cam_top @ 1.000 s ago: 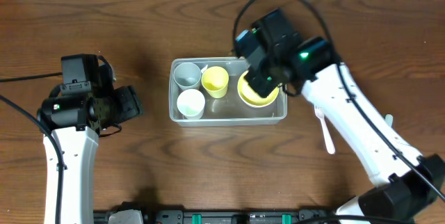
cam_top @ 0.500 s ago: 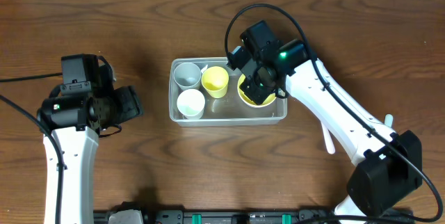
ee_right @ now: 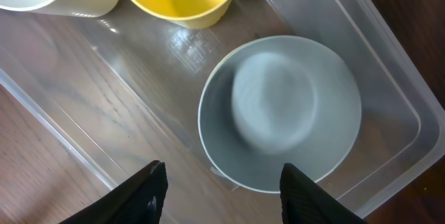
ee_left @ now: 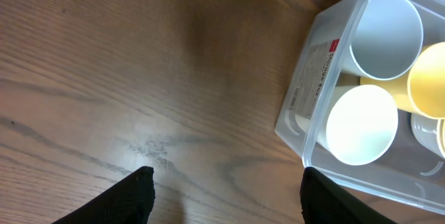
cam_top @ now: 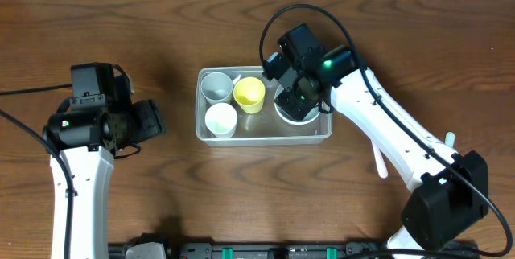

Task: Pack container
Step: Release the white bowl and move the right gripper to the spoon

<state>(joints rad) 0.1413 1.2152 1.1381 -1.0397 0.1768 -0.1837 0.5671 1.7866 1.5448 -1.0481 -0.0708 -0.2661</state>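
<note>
While the left claw and right claw both hang spread and empty, the clear container sits on the tabletop holding a grey cup, a white cup, a yellow cup and, beneath the right claw, a pale bowl.

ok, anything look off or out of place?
Nothing tipped or spilled inside the clear plastic rectangular container. Only oddity: two plastic utensils lie outside it on the brown wooden table.
</note>
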